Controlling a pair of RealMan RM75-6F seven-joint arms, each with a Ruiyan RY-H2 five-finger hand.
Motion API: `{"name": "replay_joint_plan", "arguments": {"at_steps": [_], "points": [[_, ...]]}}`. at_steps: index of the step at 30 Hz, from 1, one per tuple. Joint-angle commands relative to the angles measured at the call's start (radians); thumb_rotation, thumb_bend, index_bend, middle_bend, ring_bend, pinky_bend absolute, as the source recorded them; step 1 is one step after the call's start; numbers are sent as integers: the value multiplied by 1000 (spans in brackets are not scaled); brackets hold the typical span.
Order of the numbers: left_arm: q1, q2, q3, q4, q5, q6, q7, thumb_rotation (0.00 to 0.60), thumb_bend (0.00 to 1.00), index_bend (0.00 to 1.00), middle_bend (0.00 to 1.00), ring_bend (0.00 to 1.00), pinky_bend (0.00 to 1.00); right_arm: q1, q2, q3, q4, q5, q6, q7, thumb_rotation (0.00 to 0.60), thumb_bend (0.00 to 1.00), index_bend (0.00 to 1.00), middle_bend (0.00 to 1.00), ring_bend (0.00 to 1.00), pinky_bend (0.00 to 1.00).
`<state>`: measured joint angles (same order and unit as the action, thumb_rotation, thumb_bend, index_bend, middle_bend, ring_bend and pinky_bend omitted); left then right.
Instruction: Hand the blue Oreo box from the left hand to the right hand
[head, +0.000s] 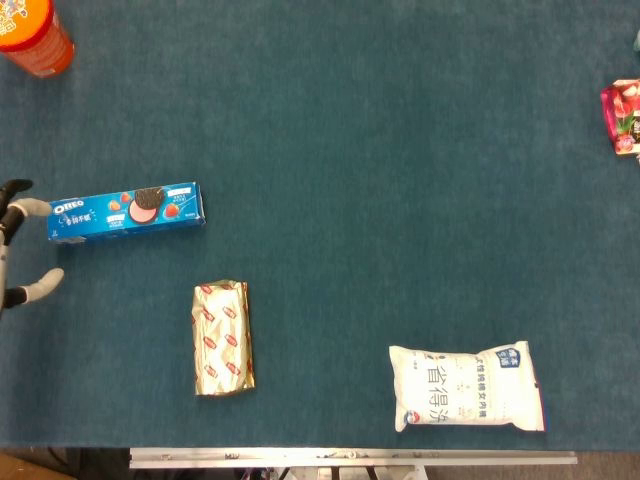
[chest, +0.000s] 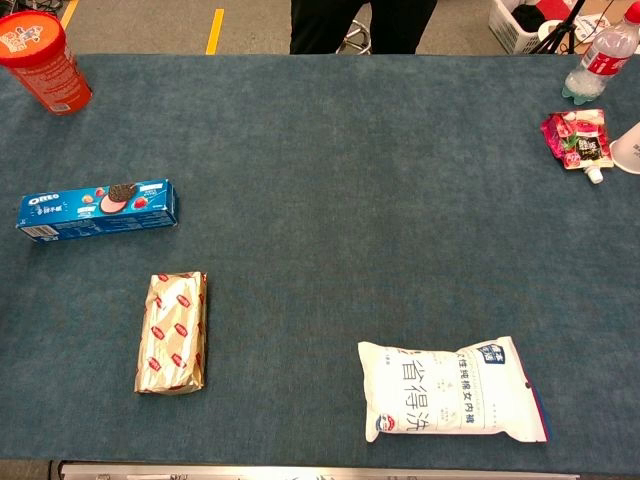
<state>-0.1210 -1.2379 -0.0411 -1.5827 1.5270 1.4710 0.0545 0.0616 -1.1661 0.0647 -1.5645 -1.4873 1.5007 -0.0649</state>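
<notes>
The blue Oreo box (head: 128, 212) lies flat on the teal table (head: 350, 150) at the left, its long side running left to right; the chest view shows the Oreo box (chest: 98, 209) too. My left hand (head: 20, 250) shows only at the left edge of the head view, just left of the box's end. Its fingers are spread apart and hold nothing, and they do not touch the box. The chest view does not show this hand. My right hand appears in neither view.
A gold snack packet (head: 222, 338) lies just below the Oreo box. A white bag with printed characters (head: 466, 387) sits near the front edge at the right. An orange canister (head: 32, 35) stands at the far left corner. A pink pouch (head: 622, 118) lies far right.
</notes>
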Motion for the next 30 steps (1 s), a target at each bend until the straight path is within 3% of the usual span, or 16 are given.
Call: {"name": "replay_joint_plan", "arguments": {"at_steps": [1,12,17,21,24,30], "points": [[-1,-12,4,12,7,5,3,600,0,357,188,241,486,1,-3,1,5,5,-6,3,600,84,327,303,340,471],[5,1,7,-8,-5,6,-18,600,0,332,185,241,486,13,0,3,-11,-11,-13,1,600,84,327,303,340,471],[2,31,18,-89,-31,-37,-54,600,0,316,164,220,480,13,19,4,-35,-30,2,2,600,84,327,303,340,471],[-10,56,21,-153,-61,-77,15,600,0,275,172,151,359,17,41,17,-65,-36,13,-1,600,84,327,303,340,471],[-22,70,21,-196,-97,-112,82,600,0,222,167,69,192,22,60,25,-84,-40,17,-9,600,84,327,303,340,471],[-46,79,13,-262,-175,-166,180,600,0,169,144,0,69,25,85,39,-105,-40,29,-13,600,84,327,303,340,471]]}}
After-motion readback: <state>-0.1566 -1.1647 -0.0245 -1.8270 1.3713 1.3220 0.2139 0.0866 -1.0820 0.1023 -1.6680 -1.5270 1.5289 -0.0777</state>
